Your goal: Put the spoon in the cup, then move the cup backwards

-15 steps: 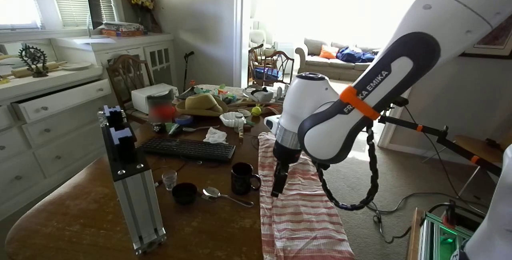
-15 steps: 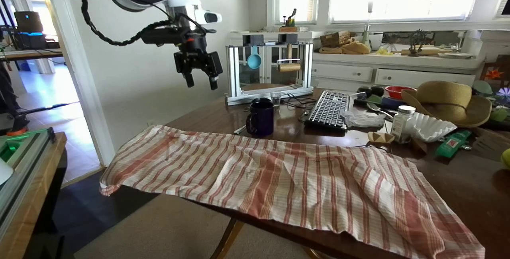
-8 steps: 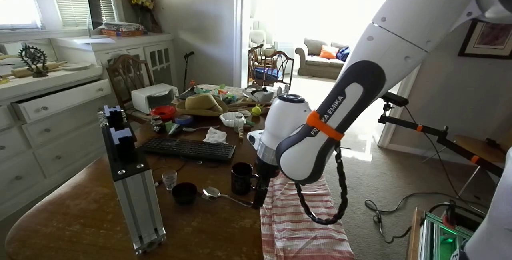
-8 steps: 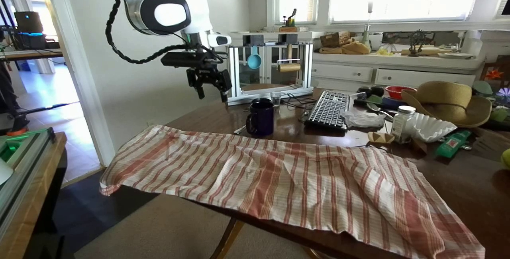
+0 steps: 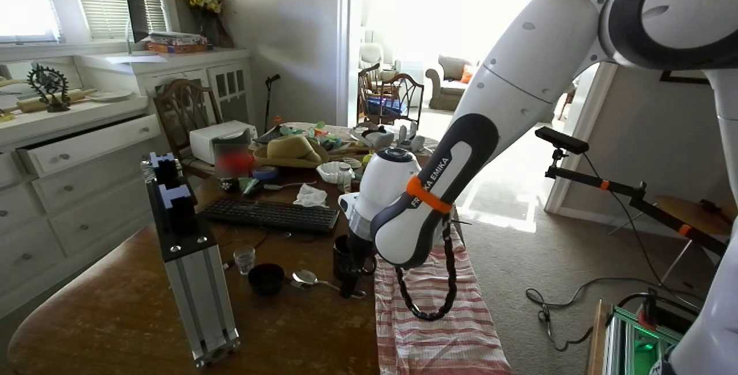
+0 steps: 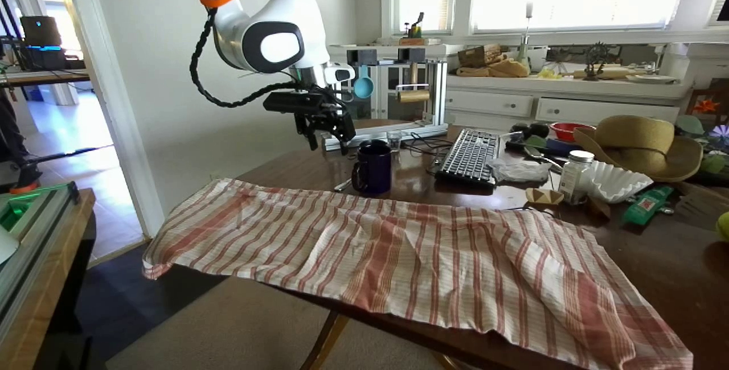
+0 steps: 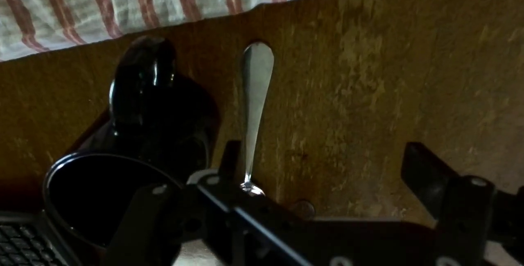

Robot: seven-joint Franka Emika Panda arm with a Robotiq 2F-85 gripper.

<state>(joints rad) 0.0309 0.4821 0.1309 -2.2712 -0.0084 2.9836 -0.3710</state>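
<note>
The fingers (image 7: 429,181) were spread wide apart, tips pointing down above the tabletop (image 7: 335,106), its worn surface in view between them. In the wrist view the spoon (image 7: 258,80) lay on that tabletop inside the gap, just beside the finger nearer the cup (image 7: 135,139), its handle stretching out ahead of them and its bowl mostly hidden behind them. The cup stood upright on the outer side of that finger; whether the two touched could not be told.
</note>
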